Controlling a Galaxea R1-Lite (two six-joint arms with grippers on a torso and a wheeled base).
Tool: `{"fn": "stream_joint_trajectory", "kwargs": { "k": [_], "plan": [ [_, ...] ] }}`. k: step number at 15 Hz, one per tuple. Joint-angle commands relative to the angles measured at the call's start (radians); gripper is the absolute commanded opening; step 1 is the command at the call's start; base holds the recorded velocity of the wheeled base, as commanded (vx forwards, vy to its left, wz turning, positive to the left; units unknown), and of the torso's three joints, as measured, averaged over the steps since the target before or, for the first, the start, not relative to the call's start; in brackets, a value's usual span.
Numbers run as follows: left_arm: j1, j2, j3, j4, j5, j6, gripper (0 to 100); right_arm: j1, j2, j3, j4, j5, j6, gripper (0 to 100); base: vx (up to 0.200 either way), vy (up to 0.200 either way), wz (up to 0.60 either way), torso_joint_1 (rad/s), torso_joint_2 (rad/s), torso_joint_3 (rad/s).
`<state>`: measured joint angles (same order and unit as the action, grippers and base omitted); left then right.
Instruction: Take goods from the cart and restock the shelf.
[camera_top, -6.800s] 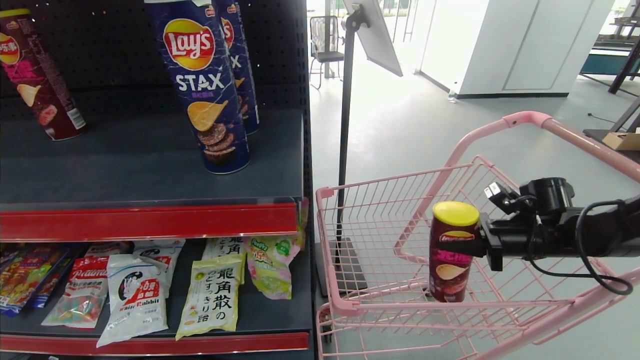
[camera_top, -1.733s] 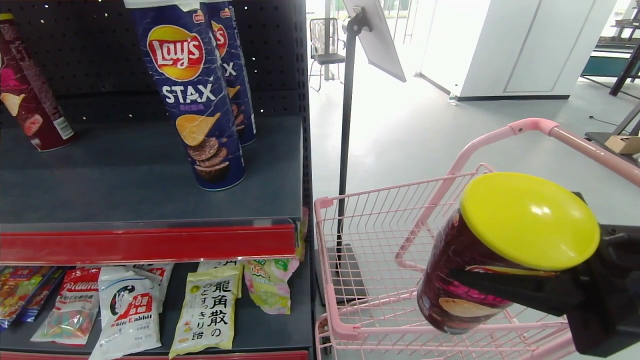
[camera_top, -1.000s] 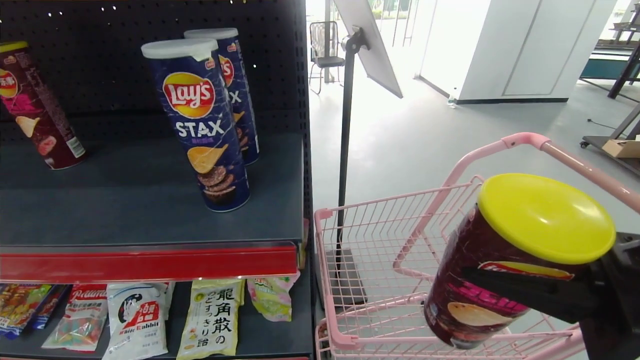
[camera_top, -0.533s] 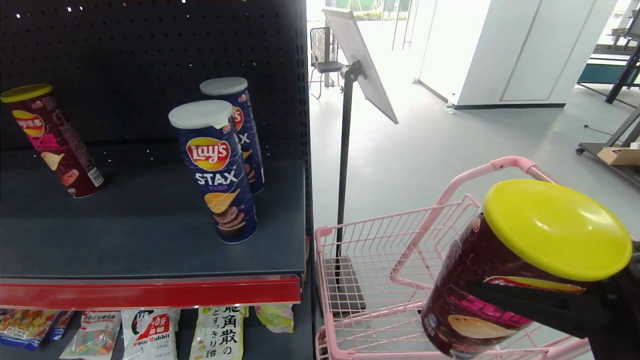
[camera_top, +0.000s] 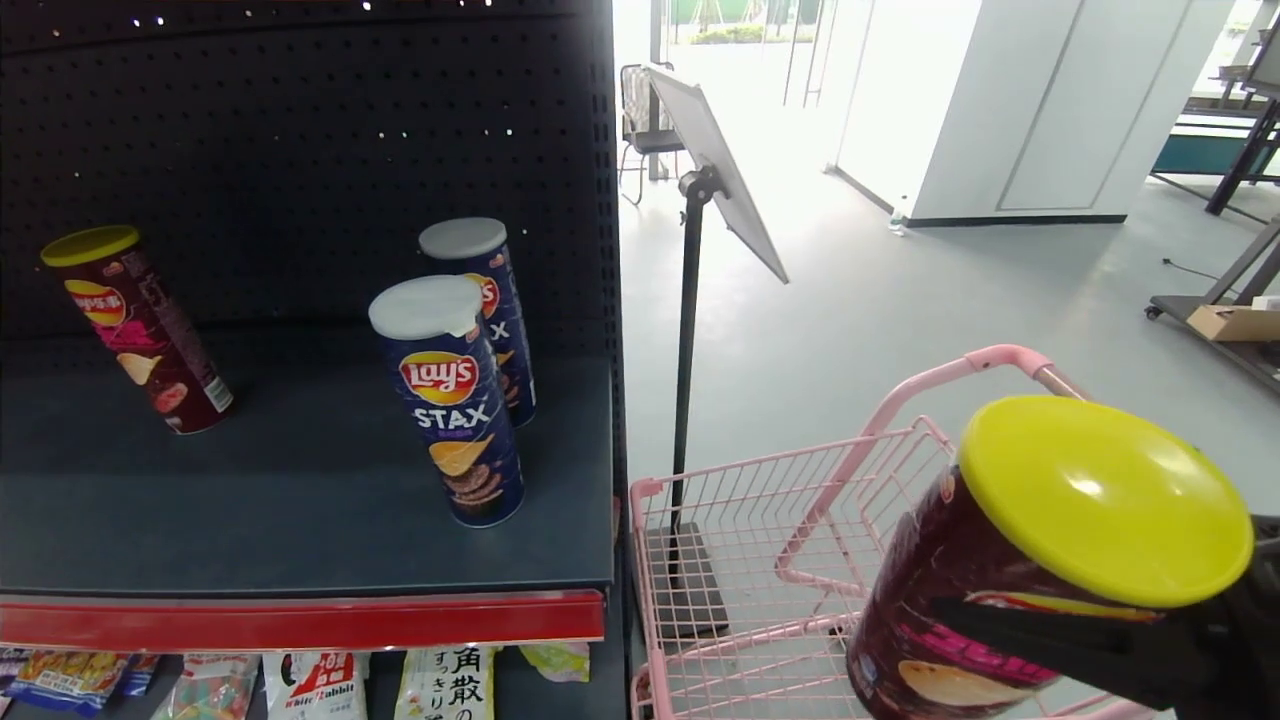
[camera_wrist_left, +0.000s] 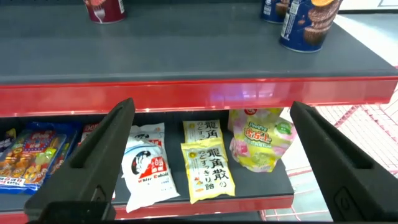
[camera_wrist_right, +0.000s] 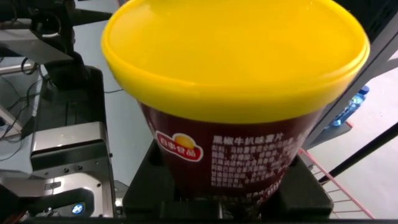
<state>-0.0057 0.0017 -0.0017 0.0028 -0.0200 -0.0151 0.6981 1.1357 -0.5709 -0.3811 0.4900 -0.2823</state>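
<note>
The can (camera_top: 910, 580) has a glossy yellow plastic lid (camera_top: 1105, 500), the cart (camera_top: 1000, 353) is pink-coated metal wire, and the shelf (camera_top: 300, 520) board is matt.

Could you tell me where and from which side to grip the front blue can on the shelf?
Probably mid-body, from the open front of the shelf: the front blue can stands upright, its round wall suits a side pinch, and a second blue can stands close behind.

Right gripper (camera_top: 1010, 640) fingers clamp a can (camera_top: 1000, 555); left gripper (camera_wrist_left: 211, 155) fingers spread wide.
</note>
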Motion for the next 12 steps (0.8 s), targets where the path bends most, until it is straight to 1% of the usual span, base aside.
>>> {"fn": "stream_joint_trajectory", "kwargs": {
  "k": [1,6,8,9,10,12],
  "plan": [
    [0.0,0.001,0.0,0.0,0.0,0.0,100,0.004,-0.022,0.043,-0.001,0.009,-0.001,0,0.0,0.0,0.0,0.032,-0.05,-0.032],
    [0.0,0.001,0.0,0.0,0.0,0.0,100,0.004,-0.05,0.045,0.001,0.022,-0.023,0,0.0,0.0,0.0,0.0,0.0,0.0],
    [0.001,0.001,0.0,0.0,0.0,0.0,100,0.009,-0.047,0.043,0.002,0.047,-0.024,0,0.0,0.0,0.0,0.0,0.0,0.0],
    [0.0,0.001,0.0,0.0,0.0,0.0,100,0.015,-0.042,0.037,0.002,0.055,-0.026,0,0.0,0.0,0.0,0.0,0.0,0.0],
    [0.0,0.001,0.0,0.0,0.0,0.0,100,0.046,-0.039,0.032,0.002,0.048,-0.024,0,0.0,0.0,0.0,0.0,0.0,0.0],
    [0.0,0.001,0.0,0.0,0.0,0.0,100,0.058,-0.03,0.035,0.002,0.045,-0.028,0,0.0,0.0,0.0,0.0,0.0,0.0]
  ]
}}
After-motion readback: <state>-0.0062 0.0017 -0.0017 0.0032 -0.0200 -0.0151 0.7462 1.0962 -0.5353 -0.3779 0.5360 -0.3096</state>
